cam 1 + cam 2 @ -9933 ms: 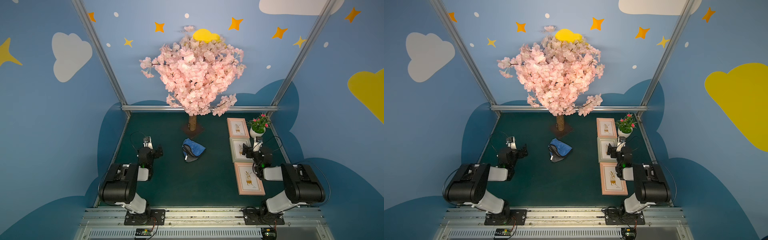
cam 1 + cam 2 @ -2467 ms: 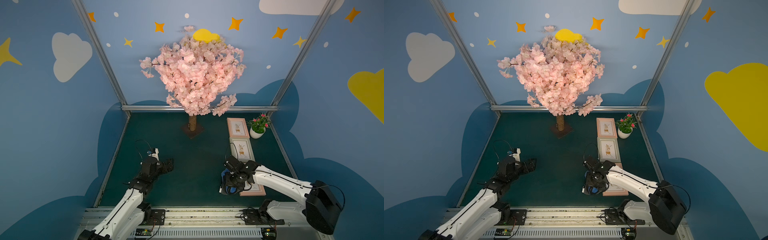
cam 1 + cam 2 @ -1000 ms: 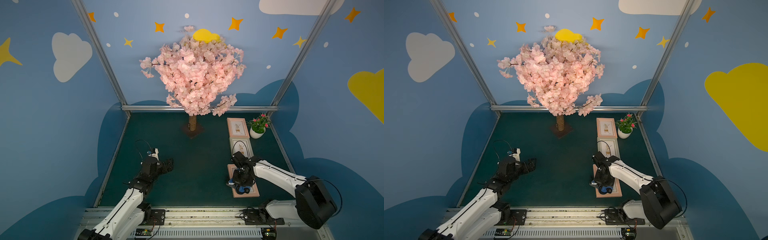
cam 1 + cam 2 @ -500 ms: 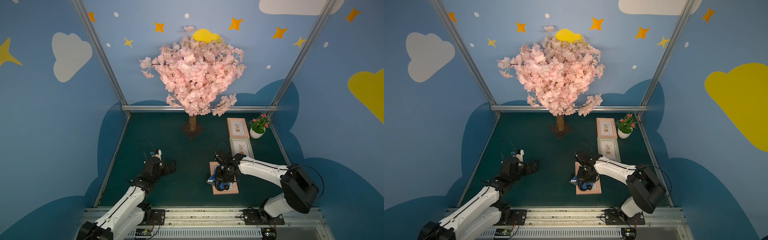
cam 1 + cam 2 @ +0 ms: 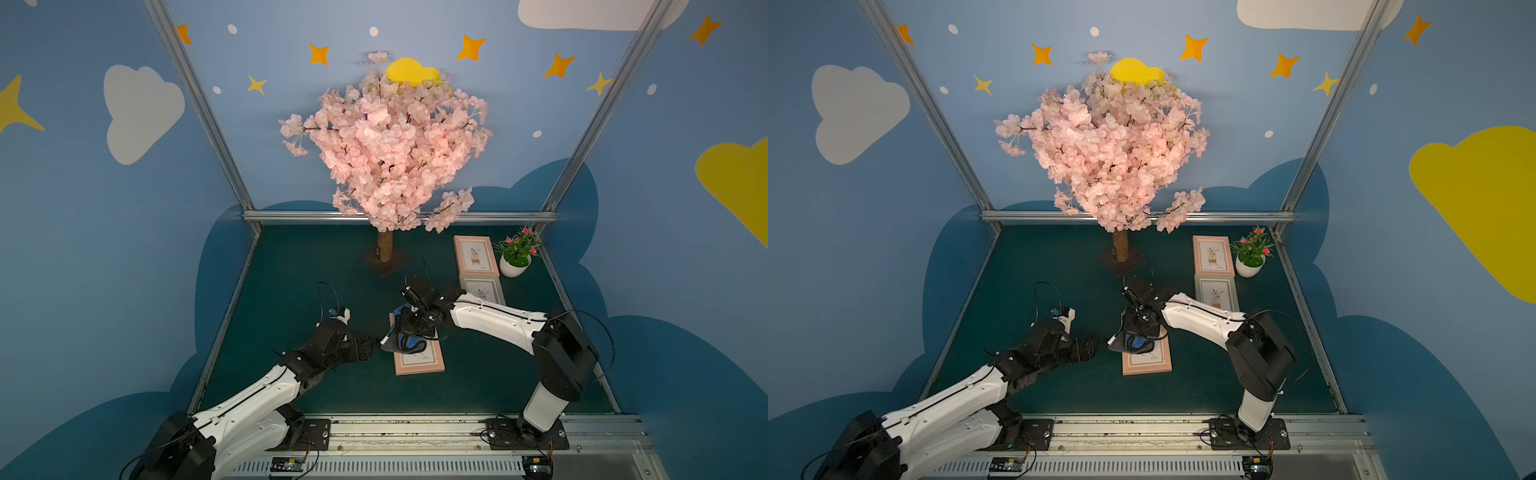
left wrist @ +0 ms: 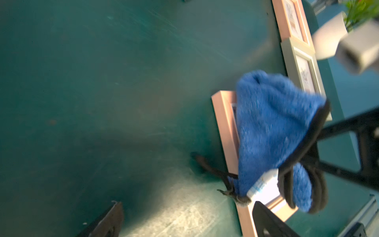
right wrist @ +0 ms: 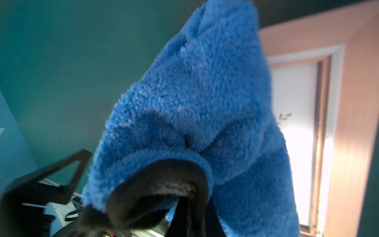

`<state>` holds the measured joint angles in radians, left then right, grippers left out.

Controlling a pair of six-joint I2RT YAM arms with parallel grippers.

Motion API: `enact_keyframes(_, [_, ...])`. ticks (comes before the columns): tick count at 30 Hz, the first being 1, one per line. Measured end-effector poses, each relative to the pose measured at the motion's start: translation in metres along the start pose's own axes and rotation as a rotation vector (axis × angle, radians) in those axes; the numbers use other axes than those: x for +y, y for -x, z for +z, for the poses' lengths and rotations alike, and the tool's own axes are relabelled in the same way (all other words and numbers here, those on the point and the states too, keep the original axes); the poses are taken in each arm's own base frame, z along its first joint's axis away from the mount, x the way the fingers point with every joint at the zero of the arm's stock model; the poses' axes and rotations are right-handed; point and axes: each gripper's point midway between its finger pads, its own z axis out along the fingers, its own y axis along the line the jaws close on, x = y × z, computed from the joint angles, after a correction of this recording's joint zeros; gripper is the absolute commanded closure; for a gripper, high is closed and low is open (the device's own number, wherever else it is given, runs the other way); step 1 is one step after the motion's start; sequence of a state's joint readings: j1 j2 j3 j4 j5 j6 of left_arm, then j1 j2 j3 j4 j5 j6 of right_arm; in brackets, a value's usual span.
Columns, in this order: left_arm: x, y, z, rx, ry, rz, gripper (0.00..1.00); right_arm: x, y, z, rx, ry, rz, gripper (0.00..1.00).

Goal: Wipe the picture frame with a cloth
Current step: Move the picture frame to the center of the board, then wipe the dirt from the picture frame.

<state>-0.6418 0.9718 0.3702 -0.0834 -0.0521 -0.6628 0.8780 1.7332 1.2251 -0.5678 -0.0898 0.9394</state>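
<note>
A pink-edged picture frame [image 5: 419,360] [image 5: 1147,362] lies flat on the green mat, near the middle. My right gripper [image 5: 412,329] [image 5: 1140,329] is shut on the cloth [image 5: 402,340] [image 5: 1133,343], blue plush with a dark grey reverse side. The cloth hangs bunched over the frame's far left part. In the right wrist view the cloth [image 7: 194,102] fills the middle, with the frame [image 7: 359,82] behind it. My left gripper [image 5: 372,345] [image 5: 1093,345] [image 6: 187,215] stands open just left of the frame [image 6: 225,127] and the cloth [image 6: 270,127], holding nothing.
A pink blossom tree on a trunk [image 5: 385,251] stands at the back middle. Two more frames [image 5: 476,255] [image 5: 485,291] and a potted plant [image 5: 515,259] line the right side. A metal rail [image 5: 415,428] runs along the front edge.
The pink frame has slid left from the right side toward the middle, along with my right gripper and the cloth. My left arm has reached right, close to the frame.
</note>
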Motion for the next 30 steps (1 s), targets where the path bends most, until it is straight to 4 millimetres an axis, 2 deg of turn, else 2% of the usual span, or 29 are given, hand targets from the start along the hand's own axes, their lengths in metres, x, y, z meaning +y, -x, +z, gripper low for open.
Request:
enact_keyframes(3, [-0.012, -0.007, 0.006, 0.035, -0.008, 0.025, 0.04, -0.012, 0.008, -0.014, -0.031, -0.031, -0.019, 1.00])
enact_keyframes(8, [-0.028, -0.016, 0.021, 0.085, -0.008, 0.062, 0.09, -0.033, 0.021, -0.059, -0.130, -0.066, -0.073, 1.00])
enact_keyframes(11, [-0.036, -0.016, 0.031, 0.099, -0.008, 0.071, 0.13, -0.050, 0.020, -0.083, -0.174, -0.090, -0.112, 1.00])
enact_keyframes(13, [-0.040, -0.014, 0.037, 0.104, -0.012, 0.071, 0.15, -0.061, 0.015, -0.090, -0.177, -0.112, -0.138, 1.00])
enact_keyframes(17, [-0.048, -0.014, 0.051, 0.129, -0.014, 0.069, 0.19, -0.083, -0.004, -0.090, -0.133, -0.158, -0.179, 1.00])
enact_keyframes(23, [-0.056, -0.014, 0.074, 0.172, -0.003, 0.067, 0.26, -0.107, -0.035, -0.073, -0.015, -0.201, -0.206, 1.00])
enact_keyframes(27, [-0.059, -0.014, 0.084, 0.181, -0.003, 0.062, 0.32, -0.112, -0.048, -0.064, 0.041, -0.202, -0.219, 1.00])
enact_keyframes(30, [-0.062, -0.011, 0.091, 0.177, -0.007, 0.062, 0.38, -0.109, -0.051, -0.052, 0.075, -0.196, -0.234, 1.00])
